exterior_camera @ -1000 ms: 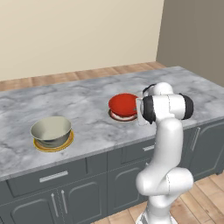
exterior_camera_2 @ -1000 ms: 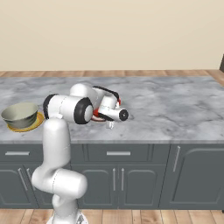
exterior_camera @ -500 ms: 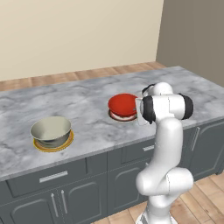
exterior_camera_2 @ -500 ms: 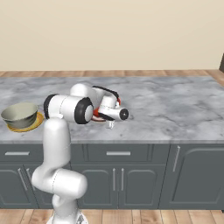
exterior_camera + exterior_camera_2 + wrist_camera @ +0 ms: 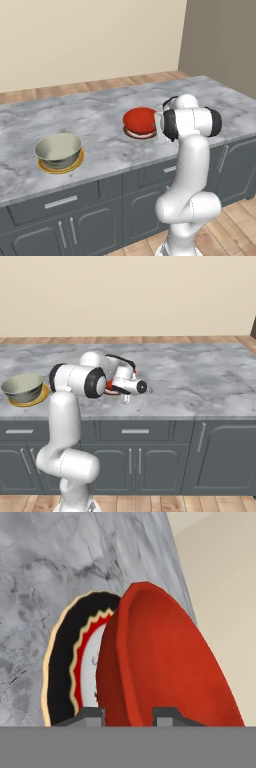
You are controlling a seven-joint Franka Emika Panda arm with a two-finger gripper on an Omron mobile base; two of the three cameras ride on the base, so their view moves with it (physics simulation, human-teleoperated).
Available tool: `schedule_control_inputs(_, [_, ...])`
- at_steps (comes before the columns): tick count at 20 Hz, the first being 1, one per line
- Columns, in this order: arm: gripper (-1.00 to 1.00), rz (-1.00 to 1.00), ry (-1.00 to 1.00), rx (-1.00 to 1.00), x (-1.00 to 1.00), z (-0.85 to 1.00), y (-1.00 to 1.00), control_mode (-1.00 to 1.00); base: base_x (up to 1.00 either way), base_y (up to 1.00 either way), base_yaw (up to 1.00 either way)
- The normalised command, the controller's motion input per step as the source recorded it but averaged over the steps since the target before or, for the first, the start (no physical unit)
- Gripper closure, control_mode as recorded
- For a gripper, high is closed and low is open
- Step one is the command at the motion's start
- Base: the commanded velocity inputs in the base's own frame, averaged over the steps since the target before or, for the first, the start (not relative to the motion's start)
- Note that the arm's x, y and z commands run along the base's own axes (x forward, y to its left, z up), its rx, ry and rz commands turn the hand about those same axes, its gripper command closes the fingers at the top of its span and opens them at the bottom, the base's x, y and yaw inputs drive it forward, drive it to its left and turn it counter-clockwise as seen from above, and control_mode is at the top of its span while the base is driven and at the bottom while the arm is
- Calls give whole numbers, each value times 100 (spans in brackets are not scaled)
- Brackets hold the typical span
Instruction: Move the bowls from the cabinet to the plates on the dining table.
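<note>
The red bowl [image 5: 141,119] sits on the dark red rimmed plate [image 5: 133,133] on the dining table [image 5: 100,112]. My gripper [image 5: 128,715] is shut on that bowl's near rim, with the wall of the red bowl [image 5: 165,662] between the two fingertips and the plate [image 5: 65,667] beneath it. In the right base view the gripper [image 5: 125,398] hangs over the counter's front part beside the red bowl [image 5: 108,384]. Further left, the cream-beige bowl [image 5: 57,148] rests on the yellow-gold rimmed plate [image 5: 61,167]. The cabinet is in view.
Dark grey drawers and doors [image 5: 60,202] run under the marble top. The counter's front edge [image 5: 150,417] lies on the near side of the hand. A beige wall [image 5: 90,40] and a strip of wooden floor stand behind the counter.
</note>
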Motion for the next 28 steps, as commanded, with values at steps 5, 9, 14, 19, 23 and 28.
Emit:
schedule_control_inputs(5, [100,0,1,0,0,-18,11,-100,0,0,0])
schedule_control_inputs(9, [-100,0,0,0,0,-19,11,-100,0,0,0])
schedule_control_inputs(14, [-100,0,0,0,0,-15,8,-100,0,0,0])
schedule_control_inputs(19, [-100,1,0,0,0,-10,5,-100,0,0,0])
schedule_control_inputs(23, [-100,0,0,0,-4,1,1,-100,0,0,0])
schedule_control_inputs(28, [-100,1,0,0,-16,22,0,-100,0,0,0])
